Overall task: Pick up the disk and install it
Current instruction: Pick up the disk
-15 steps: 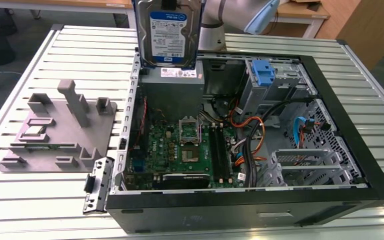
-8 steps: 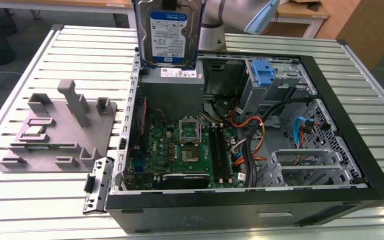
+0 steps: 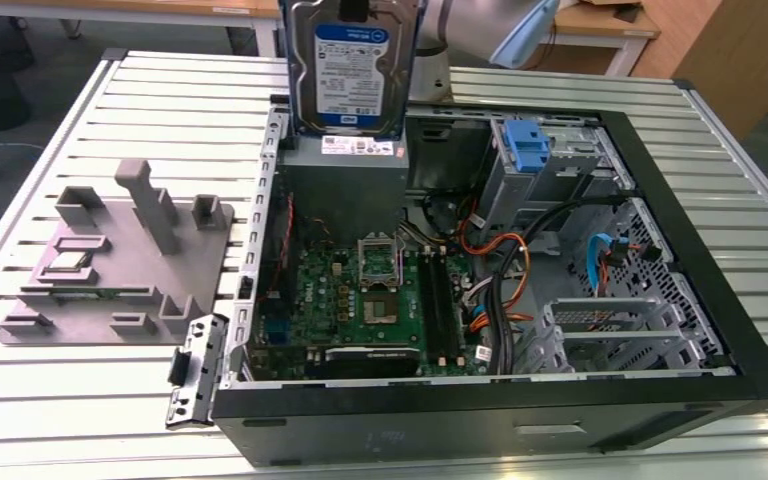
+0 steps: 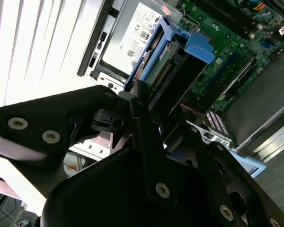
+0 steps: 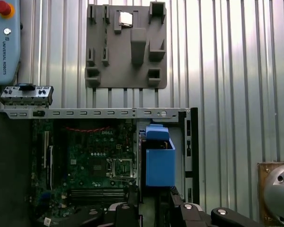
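Note:
The disk (image 3: 351,70) hangs upright above the back of the open computer case (image 3: 704,300), its blue-and-white label facing the exterior view. It hovers just over the grey power-supply box (image 3: 357,165). In the second wrist view my gripper (image 4: 163,109) is shut on the disk (image 4: 163,66), black fingers (image 4: 144,118) clamped on its sides, blue rails along its edges. The first wrist view looks down past the gripper (image 5: 154,208) at the disk's blue rail (image 5: 159,163) over the case.
A blue latch (image 3: 528,148) sits on the drive bay at the case's far side. The motherboard (image 3: 371,300) and cables (image 3: 544,250) lie inside. A grey fixture block (image 3: 117,260) stands on the slatted table at the exterior view's left. A pendant (image 5: 4,42) lies at the first wrist view's top left.

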Controlling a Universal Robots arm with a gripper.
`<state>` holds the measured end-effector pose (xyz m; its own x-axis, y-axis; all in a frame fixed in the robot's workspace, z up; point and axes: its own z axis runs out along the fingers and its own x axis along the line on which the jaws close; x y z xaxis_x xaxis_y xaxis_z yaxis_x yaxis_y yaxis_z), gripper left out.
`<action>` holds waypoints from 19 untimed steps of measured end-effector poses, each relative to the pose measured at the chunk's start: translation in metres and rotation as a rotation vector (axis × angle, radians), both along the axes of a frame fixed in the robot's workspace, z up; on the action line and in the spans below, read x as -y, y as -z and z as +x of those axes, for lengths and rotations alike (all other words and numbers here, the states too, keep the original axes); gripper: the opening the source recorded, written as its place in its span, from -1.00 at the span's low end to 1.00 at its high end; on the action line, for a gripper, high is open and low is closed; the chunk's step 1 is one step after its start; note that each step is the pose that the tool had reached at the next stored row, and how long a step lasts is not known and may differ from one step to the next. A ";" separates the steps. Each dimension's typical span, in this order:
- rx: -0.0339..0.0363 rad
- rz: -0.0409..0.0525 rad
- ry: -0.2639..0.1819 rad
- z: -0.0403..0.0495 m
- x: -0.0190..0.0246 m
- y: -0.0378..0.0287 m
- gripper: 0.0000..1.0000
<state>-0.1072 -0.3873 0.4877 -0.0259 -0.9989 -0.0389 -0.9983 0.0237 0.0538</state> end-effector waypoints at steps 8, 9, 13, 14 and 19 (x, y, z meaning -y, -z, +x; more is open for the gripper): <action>-0.0005 0.0000 0.000 0.0262 0.0000 0.0002 -0.30; -0.0005 0.0001 0.000 0.0293 0.0000 0.0002 -0.30; -0.0007 -0.0001 0.000 0.0376 0.0002 0.0003 -0.30; -0.0006 0.0000 0.000 0.0390 0.0006 0.0004 -0.30; -0.0006 0.0000 0.000 0.0452 0.0068 0.0006 -0.30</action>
<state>-0.0620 -0.3941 0.4871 -0.0259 -0.9989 -0.0388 -0.9982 0.0237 0.0544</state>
